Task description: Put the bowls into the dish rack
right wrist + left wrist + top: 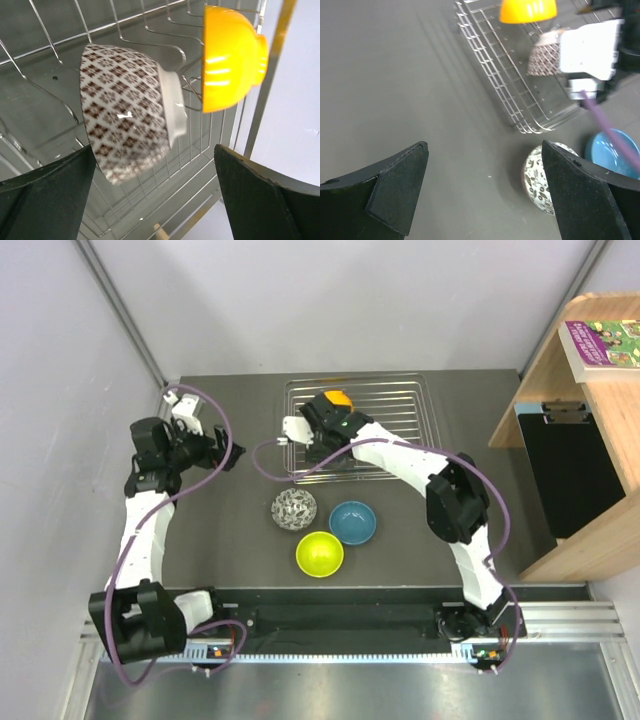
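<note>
Dish rack [400, 405] at far table [225, 540] edge, open bars right of orange bowl [338, 398].

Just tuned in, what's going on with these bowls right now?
The right claw is open over the rack, its fingers on either side of a brown patterned bowl that stands on edge there beside an orange bowl. A mosaic bowl, a blue bowl and a green bowl sit on the table, not yet loaded. The left claw hangs open and empty.
</note>
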Motion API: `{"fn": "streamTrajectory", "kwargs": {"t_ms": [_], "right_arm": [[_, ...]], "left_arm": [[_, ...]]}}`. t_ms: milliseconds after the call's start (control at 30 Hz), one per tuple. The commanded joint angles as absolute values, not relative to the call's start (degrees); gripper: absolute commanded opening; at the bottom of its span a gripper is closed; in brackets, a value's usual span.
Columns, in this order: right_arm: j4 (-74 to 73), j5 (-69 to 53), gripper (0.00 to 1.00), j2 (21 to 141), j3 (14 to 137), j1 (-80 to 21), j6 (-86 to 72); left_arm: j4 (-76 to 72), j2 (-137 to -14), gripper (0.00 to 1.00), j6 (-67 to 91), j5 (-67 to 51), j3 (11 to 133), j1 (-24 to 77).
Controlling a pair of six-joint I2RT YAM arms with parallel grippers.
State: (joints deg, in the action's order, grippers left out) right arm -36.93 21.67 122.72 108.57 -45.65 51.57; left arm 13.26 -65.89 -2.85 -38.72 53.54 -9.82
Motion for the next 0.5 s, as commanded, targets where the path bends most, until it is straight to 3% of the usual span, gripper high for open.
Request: {"fn": "streamTrajectory", "kwargs": {"t_ms": [0, 300, 467], "right_arm": [[-35.0, 20.3, 1.00, 114.0, 108.0, -46.6, 47.1], [-27.3, 24.4, 1.00, 106.7, 105.5, -43.8, 35.3], [-27.4, 16.4, 1.00, 97.0, 97.0, -42.5, 28.7]], "left_arm": [[10.5, -66.6, 0.99, -2.2, -39.5, 57.6, -11.2], [20.4, -71.2, 0.99, -13.6, -45.0, 55.6, -10.3], [24.8, -70.6, 0.99, -19.8, -44.7, 51.8, -7.8]]}}
